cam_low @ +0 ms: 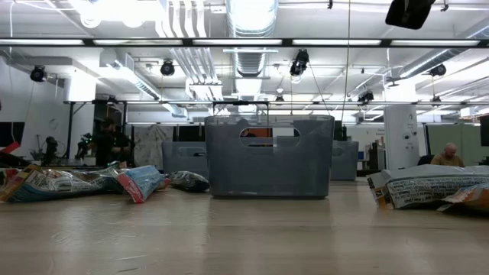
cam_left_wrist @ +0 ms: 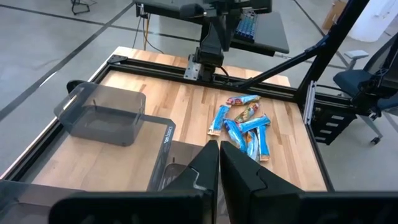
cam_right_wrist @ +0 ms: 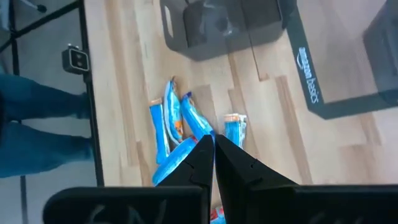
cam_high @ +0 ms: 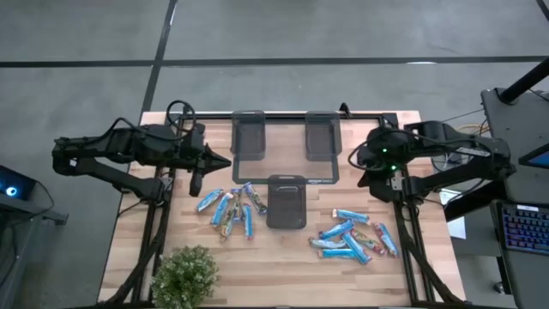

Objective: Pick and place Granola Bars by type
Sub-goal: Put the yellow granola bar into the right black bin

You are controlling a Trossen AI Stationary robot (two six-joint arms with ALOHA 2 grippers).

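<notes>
- Granola Bars (cam_high: 229, 209) lie in two loose heaps on the wooden table (cam_high: 283, 257); we count about seven in the left heap and about eight in the right heap (cam_high: 356, 238), though overlaps make exact counts uncertain.
- Most wrappers are light blue, and we see a few with red, green or brown parts among them.
- We count three dark grey trays: the left far tray (cam_high: 249, 135), the right far tray (cam_high: 322, 135) and the middle tray (cam_high: 287, 199), which sits nearer and between the two heaps.
- We see no bar inside any tray; every bar rests on the bare wood.
- We find the left gripper (cam_high: 225, 160) with its fingers pressed together and holding nothing, raised over the left side of the table just beside the left far tray.
- We find the right gripper (cam_right_wrist: 213, 144) likewise closed and empty, its fingertips meeting in its own wrist view above the right heap, at the table's right side.
- We note one potted green plant (cam_high: 184, 275) at the table's near left corner.
- From table height, we see the middle tray standing upright in the centre, with bars lying flat to both sides.
</notes>
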